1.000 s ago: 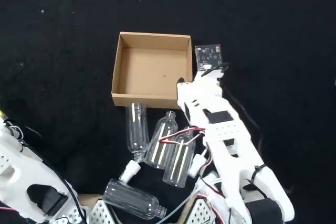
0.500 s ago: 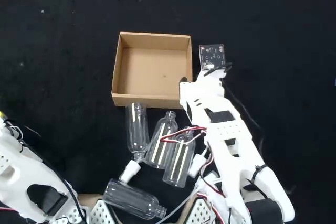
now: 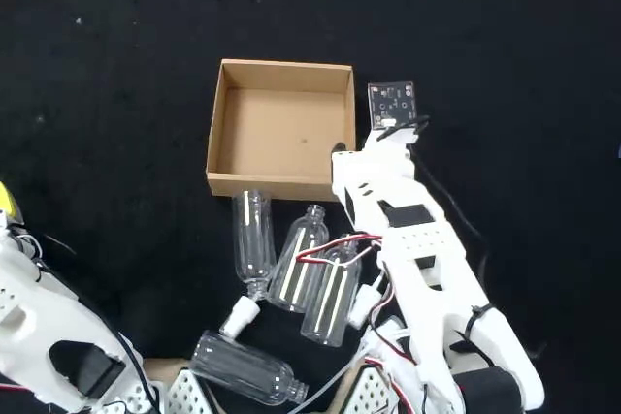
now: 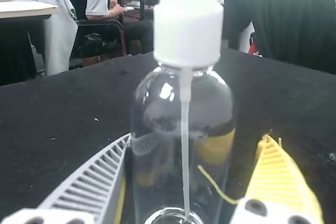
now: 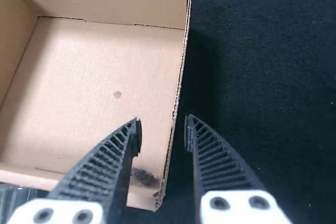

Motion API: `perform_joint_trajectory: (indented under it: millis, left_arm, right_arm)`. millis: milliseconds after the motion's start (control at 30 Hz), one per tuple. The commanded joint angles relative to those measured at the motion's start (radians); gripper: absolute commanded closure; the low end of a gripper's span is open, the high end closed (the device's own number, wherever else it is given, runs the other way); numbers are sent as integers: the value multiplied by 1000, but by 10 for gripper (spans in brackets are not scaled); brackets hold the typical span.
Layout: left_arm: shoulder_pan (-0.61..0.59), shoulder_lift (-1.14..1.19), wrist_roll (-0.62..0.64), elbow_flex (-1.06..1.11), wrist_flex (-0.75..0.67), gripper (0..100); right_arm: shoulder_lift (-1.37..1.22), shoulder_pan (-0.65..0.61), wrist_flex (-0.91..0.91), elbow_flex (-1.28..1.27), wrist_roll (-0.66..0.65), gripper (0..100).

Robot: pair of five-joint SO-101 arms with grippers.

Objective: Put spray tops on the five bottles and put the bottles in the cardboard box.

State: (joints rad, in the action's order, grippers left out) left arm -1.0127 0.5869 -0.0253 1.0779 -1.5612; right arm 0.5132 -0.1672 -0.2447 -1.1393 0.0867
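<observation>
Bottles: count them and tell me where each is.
5. Three bottles lie side by side by the cardboard box, a fourth nearer the arm bases, the fifth, spray-topped, in the left tool.

— How many bottles (image 3: 252,235) do we count?
— Four on the counter (image 3: 524,65), plus a fifth bottle (image 4: 181,124) in the left wrist view: five.
— Spray tops (image 4: 187,24)?
— We make out three spray tops, one on that fifth bottle; two white ones lie near the other bottles.
— The rest?
— One cardboard box (image 3: 281,133), and two arms: the left arm (image 3: 39,327), the right arm (image 3: 417,249).

White arms (image 3: 427,269), ribbed black end effector (image 5: 161,128).
</observation>
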Motion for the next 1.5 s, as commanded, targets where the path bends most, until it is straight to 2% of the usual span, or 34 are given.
perform_joint_trajectory:
  millis: [0, 200, 433, 600, 1467]
  left_arm:
    - [-13, -17, 11, 5, -25, 664]
    - [-33, -72, 11, 15, -57, 664]
    - [-35, -187, 12, 15, 98, 664]
    - [-25, -241, 11, 15, 149, 664]
    - [10, -253, 5, 31, 155, 667]
  right_arm:
    - [1, 18, 28, 61, -2, 882]
    - [1, 18, 28, 61, -2, 882]
    - [1, 18, 28, 61, -2, 882]
    - [1, 18, 28, 61, -2, 882]
    - [-1, 18, 28, 61, -2, 882]
